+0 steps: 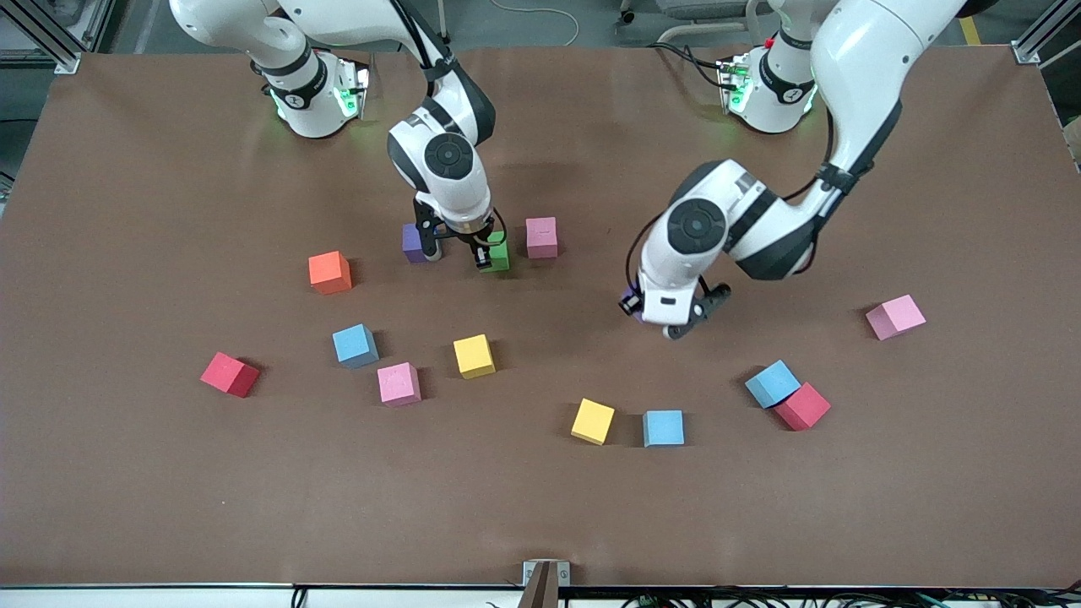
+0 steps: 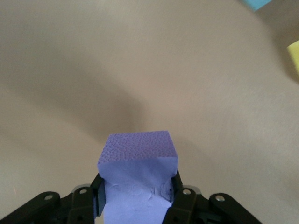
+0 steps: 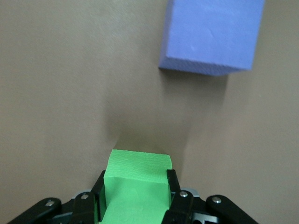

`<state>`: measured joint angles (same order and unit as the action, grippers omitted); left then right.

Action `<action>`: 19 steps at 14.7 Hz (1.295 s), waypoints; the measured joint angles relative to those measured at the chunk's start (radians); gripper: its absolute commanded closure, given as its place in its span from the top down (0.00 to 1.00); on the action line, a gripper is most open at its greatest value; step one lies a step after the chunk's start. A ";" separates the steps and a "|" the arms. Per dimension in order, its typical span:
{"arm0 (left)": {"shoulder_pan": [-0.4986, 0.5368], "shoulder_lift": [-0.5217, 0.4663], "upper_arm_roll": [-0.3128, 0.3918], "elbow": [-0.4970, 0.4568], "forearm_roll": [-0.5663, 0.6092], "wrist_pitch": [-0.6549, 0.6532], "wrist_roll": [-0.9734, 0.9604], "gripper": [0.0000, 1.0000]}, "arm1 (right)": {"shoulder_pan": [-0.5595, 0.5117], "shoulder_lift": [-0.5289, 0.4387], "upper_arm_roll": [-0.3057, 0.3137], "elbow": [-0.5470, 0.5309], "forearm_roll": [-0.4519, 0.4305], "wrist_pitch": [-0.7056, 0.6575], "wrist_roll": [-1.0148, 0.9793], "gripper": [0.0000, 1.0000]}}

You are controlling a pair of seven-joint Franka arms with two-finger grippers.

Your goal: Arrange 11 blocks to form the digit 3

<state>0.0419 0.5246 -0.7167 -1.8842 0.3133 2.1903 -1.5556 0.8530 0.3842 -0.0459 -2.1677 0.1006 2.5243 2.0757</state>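
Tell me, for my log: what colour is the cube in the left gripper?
Purple cube; the left wrist view shows it best.

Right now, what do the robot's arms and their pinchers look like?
Both arms are glossy white with rounded shells, black bands at the joints and a round black cap on each wrist. Thin black cables run along them. Their bases glow green. The left gripper and right gripper are black, with two flat fingers held by small silver screws.

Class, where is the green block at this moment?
The green block is clamped in the right gripper at the table, between a purple block and a pink block.
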 measured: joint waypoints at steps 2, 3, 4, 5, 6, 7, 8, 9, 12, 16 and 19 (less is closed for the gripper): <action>-0.001 -0.008 -0.033 -0.062 0.000 0.071 -0.149 0.31 | 0.011 0.000 0.000 0.000 0.000 0.000 0.028 0.00; -0.001 -0.010 -0.042 -0.099 0.000 0.120 -0.220 0.31 | 0.014 0.000 0.000 0.000 0.000 0.000 0.038 0.00; -0.001 -0.013 -0.046 -0.134 0.000 0.168 -0.284 0.31 | 0.015 0.000 0.000 0.000 0.000 0.000 0.048 0.00; -0.001 -0.017 -0.048 -0.170 0.000 0.215 -0.347 0.31 | 0.016 0.000 0.000 0.000 0.000 0.001 0.057 0.00; -0.001 -0.025 -0.051 -0.203 0.000 0.252 -0.412 0.31 | 0.018 0.000 0.000 0.000 0.000 0.002 0.063 0.00; -0.001 -0.034 -0.058 -0.230 0.000 0.277 -0.489 0.31 | 0.020 0.000 0.000 0.000 0.000 0.005 0.070 0.00; -0.001 -0.043 -0.069 -0.251 0.000 0.288 -0.571 0.31 | 0.024 0.001 0.001 0.000 0.000 0.008 0.075 0.00; -0.002 -0.053 -0.083 -0.265 0.001 0.290 -0.651 0.31 | 0.027 0.001 0.001 0.000 0.000 0.013 0.078 0.00; -0.007 -0.073 -0.112 -0.290 0.001 0.290 -0.844 0.31 | 0.039 0.002 0.001 0.000 0.000 0.022 0.090 0.00; -0.022 -0.077 -0.113 -0.297 0.001 0.298 -1.003 0.31 | 0.055 0.003 0.001 0.000 0.000 0.031 0.099 0.00; -0.033 -0.077 -0.112 -0.299 0.001 0.316 -1.060 0.31 | 0.056 0.004 0.001 0.000 0.000 0.032 0.099 0.00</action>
<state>0.0084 0.4475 -0.8292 -2.1836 0.3146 2.5067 -2.6158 0.9086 0.3878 -0.0448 -2.1681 0.1006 2.5561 2.1751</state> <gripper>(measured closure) 0.454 0.476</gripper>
